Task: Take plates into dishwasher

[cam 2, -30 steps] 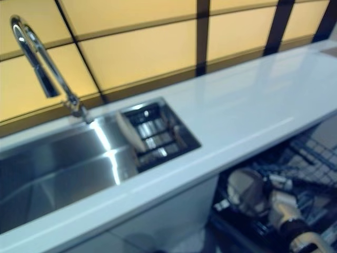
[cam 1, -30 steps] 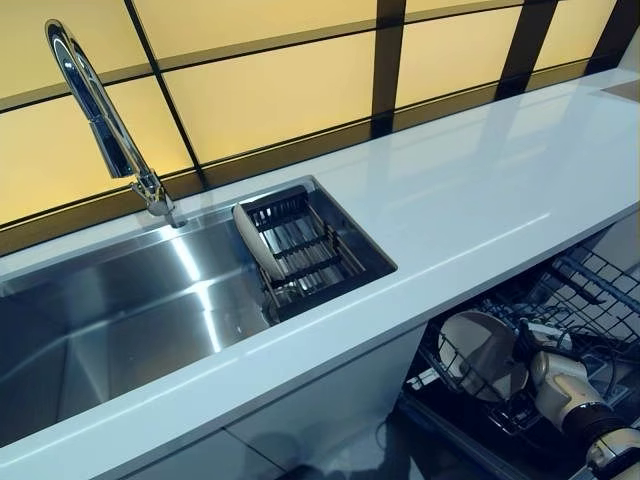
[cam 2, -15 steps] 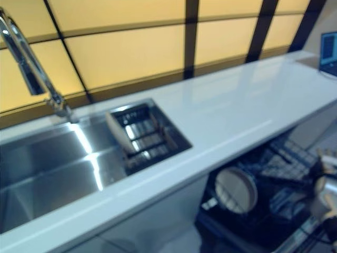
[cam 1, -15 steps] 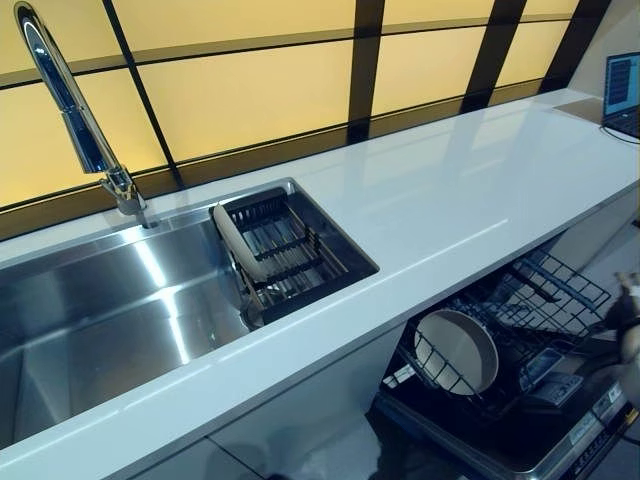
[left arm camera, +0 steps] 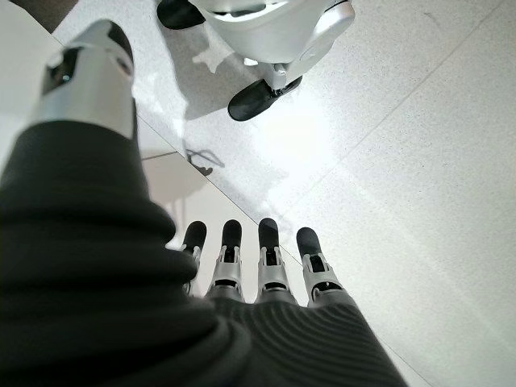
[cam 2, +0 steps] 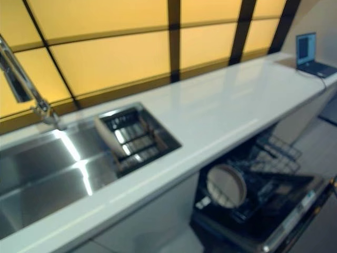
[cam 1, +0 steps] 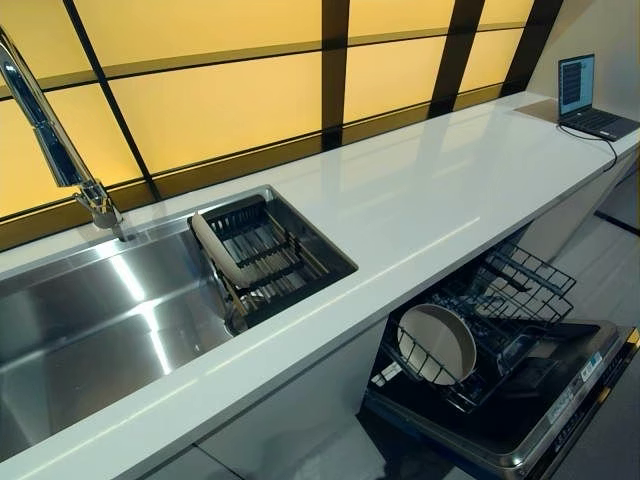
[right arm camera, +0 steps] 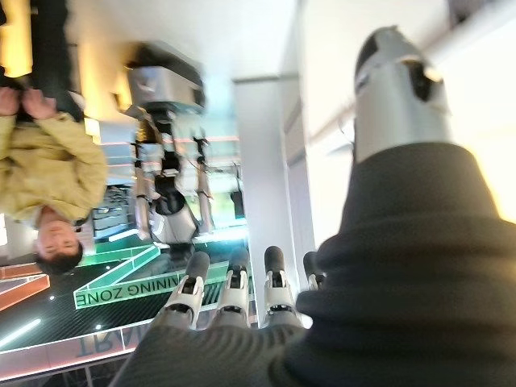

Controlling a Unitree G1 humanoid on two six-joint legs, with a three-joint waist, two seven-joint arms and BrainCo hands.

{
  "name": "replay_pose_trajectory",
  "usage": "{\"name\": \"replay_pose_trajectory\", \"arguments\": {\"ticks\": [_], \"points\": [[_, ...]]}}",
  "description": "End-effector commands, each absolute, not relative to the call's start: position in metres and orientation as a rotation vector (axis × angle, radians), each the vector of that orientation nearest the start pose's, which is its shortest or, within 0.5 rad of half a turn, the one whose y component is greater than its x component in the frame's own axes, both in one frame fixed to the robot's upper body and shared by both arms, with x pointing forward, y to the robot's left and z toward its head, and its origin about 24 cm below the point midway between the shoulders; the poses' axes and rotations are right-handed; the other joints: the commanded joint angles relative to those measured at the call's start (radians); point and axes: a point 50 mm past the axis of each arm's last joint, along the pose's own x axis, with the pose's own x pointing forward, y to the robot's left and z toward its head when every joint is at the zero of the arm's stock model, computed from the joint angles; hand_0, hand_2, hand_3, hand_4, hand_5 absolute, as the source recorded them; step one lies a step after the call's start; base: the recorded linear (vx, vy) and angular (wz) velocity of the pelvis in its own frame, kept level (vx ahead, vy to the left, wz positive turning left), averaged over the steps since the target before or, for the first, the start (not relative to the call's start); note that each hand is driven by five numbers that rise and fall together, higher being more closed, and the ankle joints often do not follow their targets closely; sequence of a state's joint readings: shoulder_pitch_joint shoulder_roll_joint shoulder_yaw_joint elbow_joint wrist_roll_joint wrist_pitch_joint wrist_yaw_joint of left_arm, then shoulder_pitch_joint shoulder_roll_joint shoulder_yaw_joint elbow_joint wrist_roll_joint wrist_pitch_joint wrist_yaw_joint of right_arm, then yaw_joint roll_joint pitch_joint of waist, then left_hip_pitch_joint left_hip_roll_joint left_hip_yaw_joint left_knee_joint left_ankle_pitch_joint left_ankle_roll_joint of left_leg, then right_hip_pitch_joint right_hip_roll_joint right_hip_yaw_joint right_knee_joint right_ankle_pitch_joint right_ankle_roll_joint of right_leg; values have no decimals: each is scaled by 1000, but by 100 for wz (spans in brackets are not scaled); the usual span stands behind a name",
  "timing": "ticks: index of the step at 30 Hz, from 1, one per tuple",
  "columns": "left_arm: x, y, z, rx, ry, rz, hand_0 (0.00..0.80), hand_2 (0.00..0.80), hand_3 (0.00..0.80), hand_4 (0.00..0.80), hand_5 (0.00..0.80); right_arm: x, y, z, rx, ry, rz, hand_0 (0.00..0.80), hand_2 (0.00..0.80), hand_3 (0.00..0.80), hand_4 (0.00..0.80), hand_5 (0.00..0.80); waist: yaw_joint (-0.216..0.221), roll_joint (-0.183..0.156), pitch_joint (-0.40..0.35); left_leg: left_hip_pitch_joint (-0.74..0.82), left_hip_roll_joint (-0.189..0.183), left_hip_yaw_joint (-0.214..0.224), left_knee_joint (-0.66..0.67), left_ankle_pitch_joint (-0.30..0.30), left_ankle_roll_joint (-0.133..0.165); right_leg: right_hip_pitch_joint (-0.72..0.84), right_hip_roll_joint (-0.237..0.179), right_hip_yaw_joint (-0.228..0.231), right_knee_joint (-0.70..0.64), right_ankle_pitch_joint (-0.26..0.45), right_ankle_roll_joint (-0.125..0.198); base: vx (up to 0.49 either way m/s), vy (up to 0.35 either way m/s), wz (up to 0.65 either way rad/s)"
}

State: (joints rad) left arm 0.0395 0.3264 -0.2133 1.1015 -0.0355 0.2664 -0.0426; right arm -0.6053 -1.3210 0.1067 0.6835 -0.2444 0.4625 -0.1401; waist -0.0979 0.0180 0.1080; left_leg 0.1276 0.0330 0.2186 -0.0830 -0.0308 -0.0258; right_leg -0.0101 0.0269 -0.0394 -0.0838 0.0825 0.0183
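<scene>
One round cream plate (cam 1: 437, 343) is standing in the black wire dishwasher rack (cam 1: 505, 300) at 4 o'clock. The left hand (left arm camera: 258, 278) is hanging and the right hand (right arm camera: 234, 294) is raised level, both straight-fingered and empty. The next move, I think, is reaching for the second cream plate (cam 1: 215, 250), which is leaning in the steel sink (cam 1: 100, 330) basket at 9 o'clock.

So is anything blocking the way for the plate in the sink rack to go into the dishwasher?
Nothing visible does. The plate leans in the sink rack, the dishwasher rack is pulled out and open, holding one plate, with free slots beside it.

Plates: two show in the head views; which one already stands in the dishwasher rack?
The round plate below the counter, upright in the dishwasher rack. The other plate leans in the sink basket.
</scene>
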Motion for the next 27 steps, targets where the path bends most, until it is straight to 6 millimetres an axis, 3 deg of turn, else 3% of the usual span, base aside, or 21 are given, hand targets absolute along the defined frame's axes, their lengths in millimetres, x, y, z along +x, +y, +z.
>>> {"name": "replay_pose_trajectory", "arguments": {"ticks": [1,5,7,10,14,16,23,27], "points": [[56,286,-152,375,1495,119,0,0,0,0,0,243,-456,307,-1335,309,-1097,0,0,0,0,0,41,-109,-71,-8,-12,-21,-4,-12,-11,34,-66,1,-3,10,127,0,0,0],[52,286,-152,366,1502,122,0,0,0,0,0,255,-437,330,-1359,186,-1062,0,0,0,0,0,56,-114,-74,-8,-15,-31,-4,-9,-12,42,-71,-11,-3,5,125,2,2,1],[53,287,-152,369,1501,119,0,0,0,0,0,267,-419,342,-1403,98,-987,0,0,0,0,0,67,-118,-75,-9,-17,-40,-4,-7,-11,47,-77,-25,-3,1,124,1,2,4],[56,287,-152,368,1496,119,0,0,0,0,0,277,-401,348,-1464,48,-903,0,0,0,0,0,76,-121,-74,-10,-19,-49,-4,-6,-10,54,-84,-39,-3,-3,122,-4,-2,17],[60,287,-151,375,1486,119,0,0,0,0,0,295,-363,356,-1747,-48,-729,0,0,0,0,0,98,-130,-68,-14,-24,-67,-4,-2,-6,63,-94,-66,-3,-6,121,-13,-6,15],[59,288,-151,389,1491,120,0,0,0,0,0,307,-333,358,-1928,-178,-606,0,0,0,0,0,115,-139,-69,-15,-27,-78,-4,-1,-4,69,-98,-82,-3,-8,123,3,-11,25],[55,288,-151,391,1503,128,0,0,0,0,0,314,-277,367,-2257,-559,-470,0,0,0,0,0,146,-145,-70,-25,-33,-106,-4,2,-1,76,-106,-113,-3,-12,128,11,-11,20],[51,289,-151,379,1507,142,0,0,0,0,0,314,-250,368,-2338,-724,-378,0,0,0,0,0,167,-148,-67,-33,-40,-124,-4,6,1,78,-109,-130,-3,-12,131,26,12,18]]}}
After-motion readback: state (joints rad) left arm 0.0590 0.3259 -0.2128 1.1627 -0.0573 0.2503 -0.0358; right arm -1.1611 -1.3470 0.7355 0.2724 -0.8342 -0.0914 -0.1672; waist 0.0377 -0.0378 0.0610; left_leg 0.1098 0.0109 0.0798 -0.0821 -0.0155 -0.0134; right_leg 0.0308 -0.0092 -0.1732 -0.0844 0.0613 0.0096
